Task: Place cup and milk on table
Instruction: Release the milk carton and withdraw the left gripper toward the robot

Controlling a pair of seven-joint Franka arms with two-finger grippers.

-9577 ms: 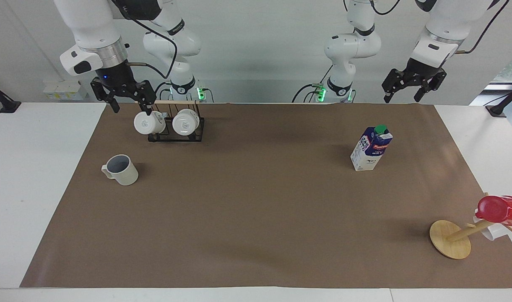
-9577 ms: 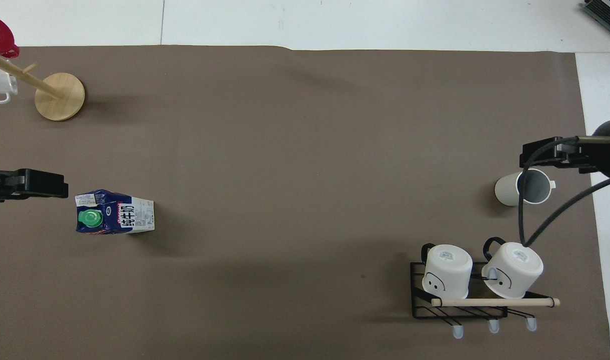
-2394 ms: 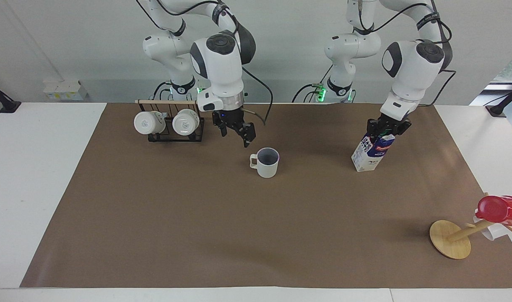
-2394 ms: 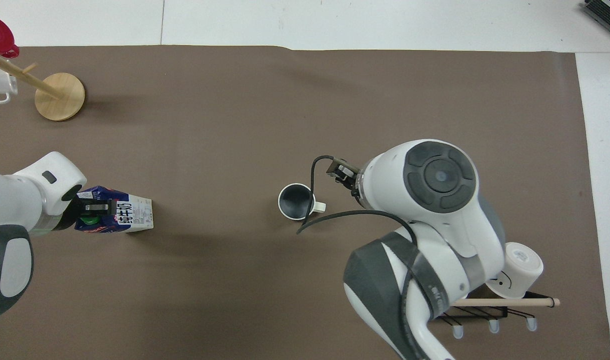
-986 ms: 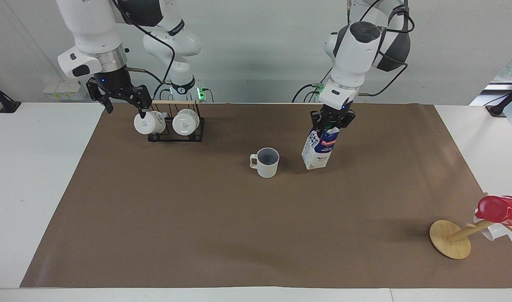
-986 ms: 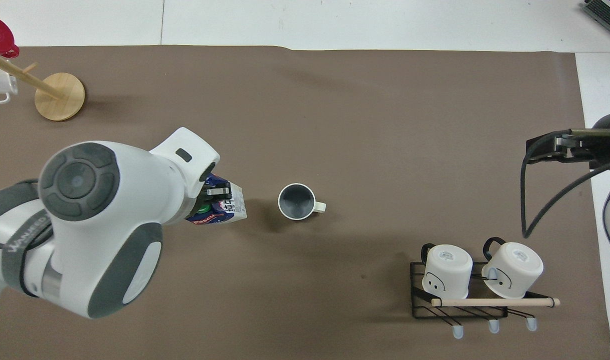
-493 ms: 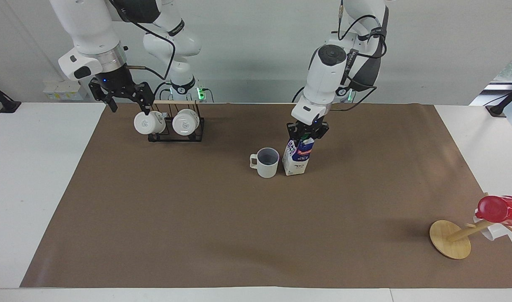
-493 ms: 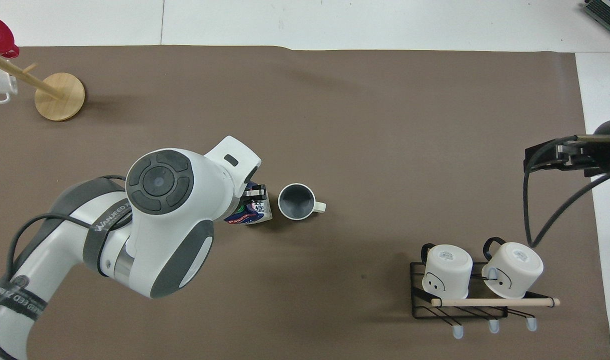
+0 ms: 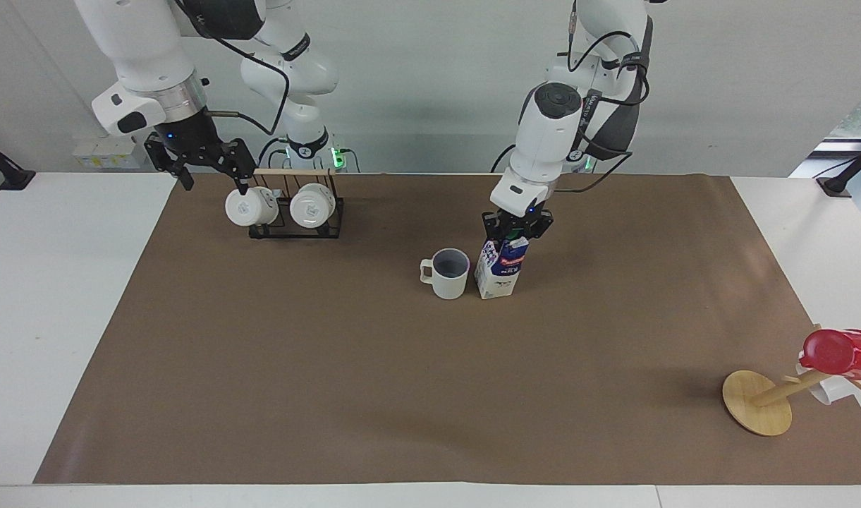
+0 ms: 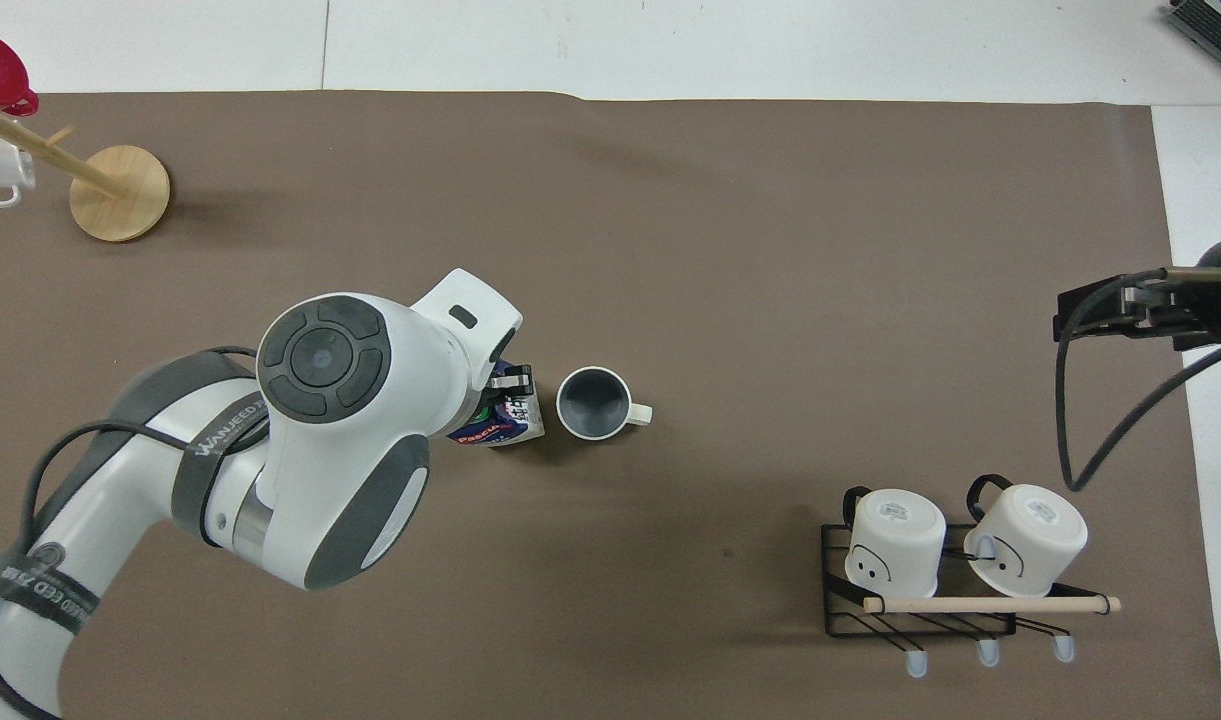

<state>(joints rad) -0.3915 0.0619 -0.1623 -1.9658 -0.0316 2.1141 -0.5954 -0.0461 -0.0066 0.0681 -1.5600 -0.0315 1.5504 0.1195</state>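
The off-white cup (image 9: 450, 274) stands upright on the brown paper of the table (image 9: 402, 395), near the middle. It also shows in the overhead view (image 10: 592, 403), its handle toward the right arm's end. The milk carton (image 9: 499, 271) stands on the paper close beside the cup, toward the left arm's end, partly hidden under the arm in the overhead view (image 10: 515, 425). My left gripper (image 9: 516, 231) is opening at the carton's top. My right gripper (image 9: 214, 185) is open and empty, up over the mug rack's end; it also shows in the overhead view (image 10: 1080, 315).
A black wire rack (image 9: 296, 227) with two glossy white mugs stands near the robots at the right arm's end. A round wooden disc with a peg (image 9: 756, 402) carrying a red cup (image 9: 839, 353) stands far from the robots at the left arm's end.
My left gripper carried the carton from the left arm's end to beside the cup and lowered it onto the paper. The right arm drew back from the cup to over the rack.
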